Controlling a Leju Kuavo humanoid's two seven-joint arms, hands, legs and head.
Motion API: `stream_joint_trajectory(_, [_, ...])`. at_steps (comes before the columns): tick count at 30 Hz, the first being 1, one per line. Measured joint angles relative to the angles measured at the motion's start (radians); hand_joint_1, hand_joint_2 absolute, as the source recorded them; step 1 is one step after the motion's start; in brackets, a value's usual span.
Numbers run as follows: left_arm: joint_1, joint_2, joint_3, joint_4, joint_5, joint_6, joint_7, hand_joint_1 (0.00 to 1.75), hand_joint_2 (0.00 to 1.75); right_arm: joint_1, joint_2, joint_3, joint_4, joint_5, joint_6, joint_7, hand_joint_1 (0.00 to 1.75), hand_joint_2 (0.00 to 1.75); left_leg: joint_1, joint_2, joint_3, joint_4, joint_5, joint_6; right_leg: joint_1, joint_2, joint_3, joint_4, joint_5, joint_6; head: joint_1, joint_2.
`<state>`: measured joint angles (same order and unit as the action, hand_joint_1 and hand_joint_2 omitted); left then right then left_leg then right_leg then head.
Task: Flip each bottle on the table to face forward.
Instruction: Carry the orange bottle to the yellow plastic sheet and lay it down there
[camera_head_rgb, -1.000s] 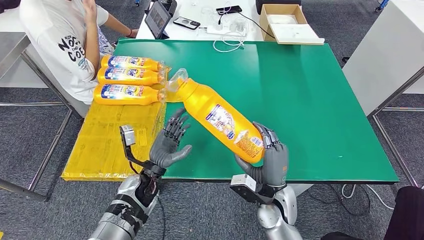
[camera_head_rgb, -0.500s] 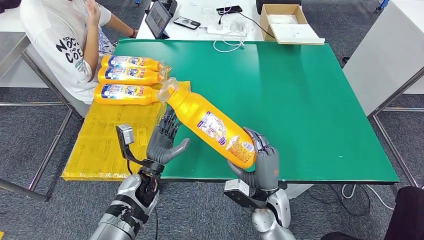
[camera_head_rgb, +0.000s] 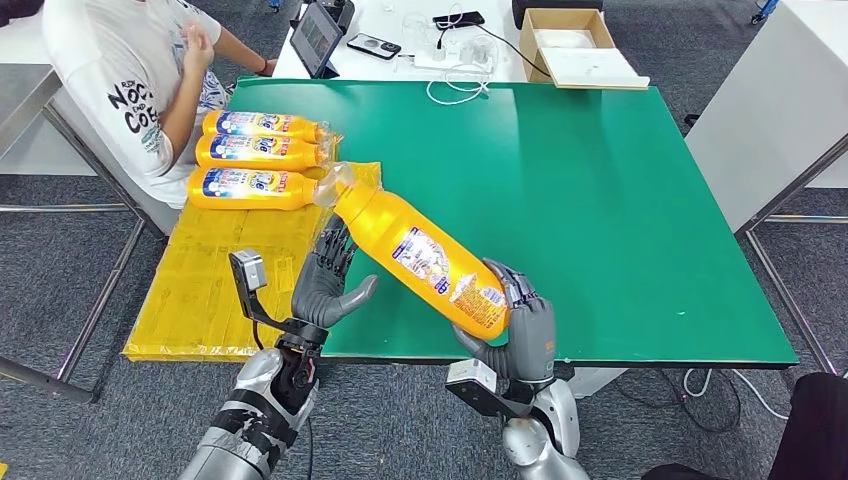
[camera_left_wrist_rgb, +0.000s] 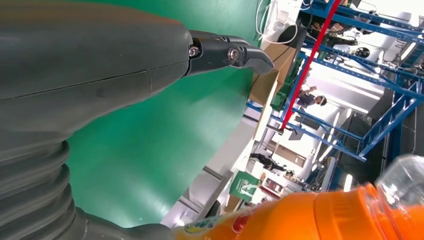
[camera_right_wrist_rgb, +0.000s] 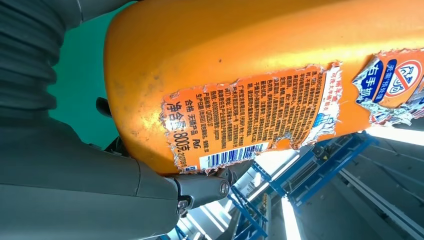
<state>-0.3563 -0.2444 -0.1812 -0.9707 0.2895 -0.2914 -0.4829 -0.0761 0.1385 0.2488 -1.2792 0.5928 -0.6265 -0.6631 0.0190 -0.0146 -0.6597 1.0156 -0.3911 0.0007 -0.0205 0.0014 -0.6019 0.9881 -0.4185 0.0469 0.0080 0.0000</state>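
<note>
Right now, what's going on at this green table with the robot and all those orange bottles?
The robot's right hand grips the base of a big orange bottle and holds it tilted above the green table, cap end pointing toward the far left. Its left hand is open just beside the bottle, not touching it. Three more orange bottles lie side by side on a yellow sheet at the table's left, next to a seated person in a white shirt.

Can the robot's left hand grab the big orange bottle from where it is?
Probably yes. The open left hand sits just beside the orange bottle that the right hand holds, with nothing between them.
</note>
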Motion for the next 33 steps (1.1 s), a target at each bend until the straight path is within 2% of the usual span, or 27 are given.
stream_joint_trajectory(5, [0.003, -0.002, 0.000, -0.009, 0.012, -0.016, 0.003, 0.00, 1.75, -0.007, 0.004, 0.000, 0.039, -0.004, 0.027, 0.014, 1.74, 1.75, 0.000, 0.000, 0.000, 0.000, 0.000, 0.000, 0.000, 0.000, 0.000, 0.000, 0.000, 0.000, 0.000, 0.000])
stream_joint_trajectory(13, [0.004, -0.009, -0.004, -0.021, 0.037, -0.026, 0.024, 0.00, 1.75, -0.032, 0.028, -0.007, 0.120, -0.062, 0.010, -0.014, 1.75, 1.75, 0.000, 0.000, 0.000, 0.000, 0.000, 0.000, 0.000, 0.000, 0.000, 0.000, 0.000, 0.000, 0.000, 0.000])
stream_joint_trajectory(21, [0.024, -0.010, -0.010, -0.037, 0.075, -0.046, 0.046, 0.00, 1.75, -0.042, 0.040, -0.074, 0.140, -0.124, -0.035, -0.025, 1.75, 1.75, 0.000, 0.000, 0.000, 0.000, 0.000, 0.000, 0.000, 0.000, 0.000, 0.000, 0.000, 0.000, 0.000, 0.000])
stream_joint_trajectory(33, [0.038, -0.010, -0.014, -0.043, 0.102, -0.076, 0.064, 0.00, 1.75, -0.044, 0.041, -0.107, 0.145, -0.100, -0.033, -0.027, 1.74, 1.75, 0.000, 0.000, 0.000, 0.000, 0.000, 0.000, 0.000, 0.000, 0.000, 0.000, 0.000, 0.000, 0.000, 0.000])
